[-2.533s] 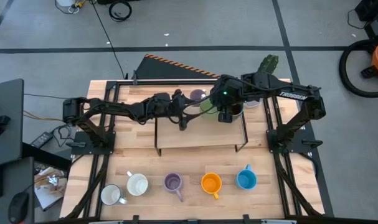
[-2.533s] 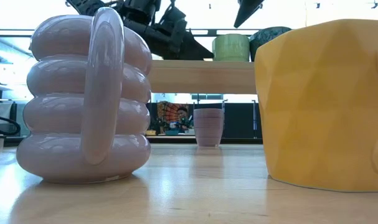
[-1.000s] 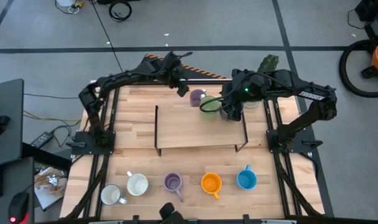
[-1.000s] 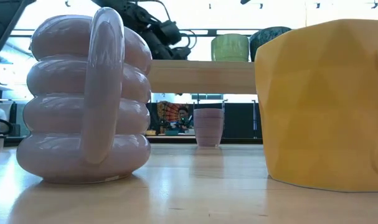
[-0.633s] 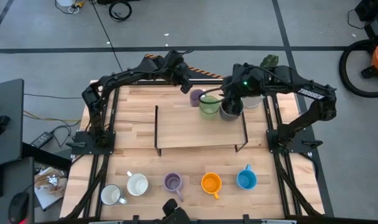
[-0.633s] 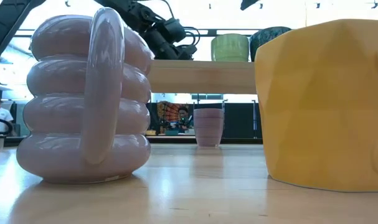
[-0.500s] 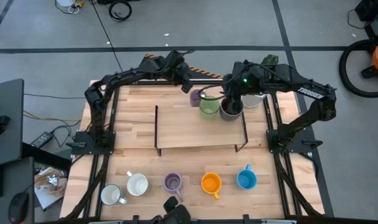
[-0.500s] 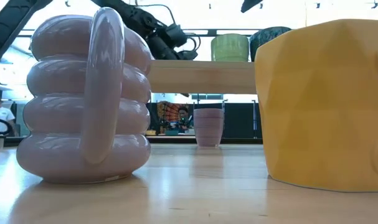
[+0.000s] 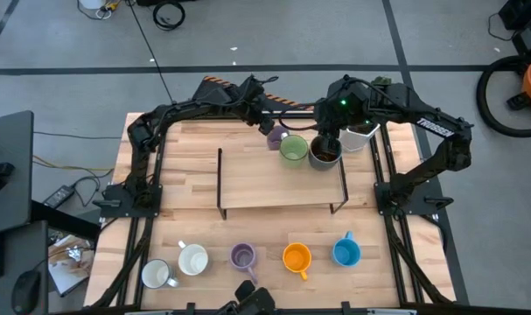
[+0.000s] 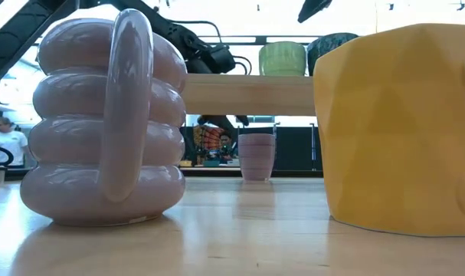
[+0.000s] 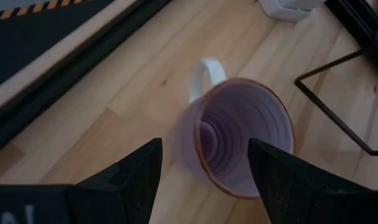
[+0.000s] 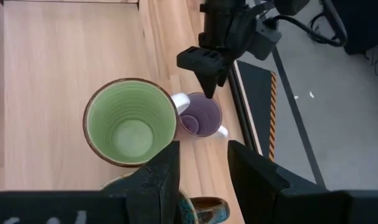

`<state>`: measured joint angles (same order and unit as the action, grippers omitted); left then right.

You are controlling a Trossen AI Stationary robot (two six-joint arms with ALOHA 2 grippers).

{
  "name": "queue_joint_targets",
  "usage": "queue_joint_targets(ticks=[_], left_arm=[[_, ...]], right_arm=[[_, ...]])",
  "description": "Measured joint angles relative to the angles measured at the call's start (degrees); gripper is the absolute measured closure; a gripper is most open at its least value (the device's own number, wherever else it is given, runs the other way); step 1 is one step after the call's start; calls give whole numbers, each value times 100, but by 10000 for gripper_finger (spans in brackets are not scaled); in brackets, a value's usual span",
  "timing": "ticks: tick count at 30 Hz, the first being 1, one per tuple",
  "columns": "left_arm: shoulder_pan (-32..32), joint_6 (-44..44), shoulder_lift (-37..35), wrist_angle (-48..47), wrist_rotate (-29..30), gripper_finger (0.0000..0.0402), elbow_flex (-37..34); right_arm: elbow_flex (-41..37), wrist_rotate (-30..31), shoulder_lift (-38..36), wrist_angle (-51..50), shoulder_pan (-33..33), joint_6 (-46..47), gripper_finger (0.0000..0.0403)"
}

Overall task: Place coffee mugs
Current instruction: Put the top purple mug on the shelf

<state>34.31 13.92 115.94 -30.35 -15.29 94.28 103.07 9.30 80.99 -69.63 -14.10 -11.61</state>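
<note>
From my seat the left gripper (image 9: 267, 123) hangs over the far edge of the table (image 9: 191, 208), its jaws spread to either side of a lilac mug (image 11: 235, 138) that stands upright on the wood just behind the raised shelf (image 9: 265, 179); I see a gap between fingers and rim, so nothing is pinched. The right gripper (image 9: 328, 133) sits above the shelf's far right corner, jaws partly apart and empty as far as I can tell, over the green mug (image 12: 130, 121) and the dark brown mug (image 9: 324, 153), which stand side by side on the shelf. Behind them is the white faceted pot (image 9: 359, 136) (the cactus one). Along the near edge of the table stand two white mugs (image 9: 192, 259), a second lilac mug (image 10: 102, 123), the orange mug (image 10: 397, 126) and the blue mug (image 9: 345, 252), all in a row, well apart from both grippers.
</note>
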Motion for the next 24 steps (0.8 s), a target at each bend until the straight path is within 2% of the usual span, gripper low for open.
queue_joint_targets(ticks=[19, 24], left_arm=[[-7, -281, 55, -231, 371, 159, 23], [21, -467, 55, -450, 452, 159, 447]], right_arm=[[0, -57, 2, 57, 4, -11, 263], [0, -57, 2, 62, 4, -65, 263]])
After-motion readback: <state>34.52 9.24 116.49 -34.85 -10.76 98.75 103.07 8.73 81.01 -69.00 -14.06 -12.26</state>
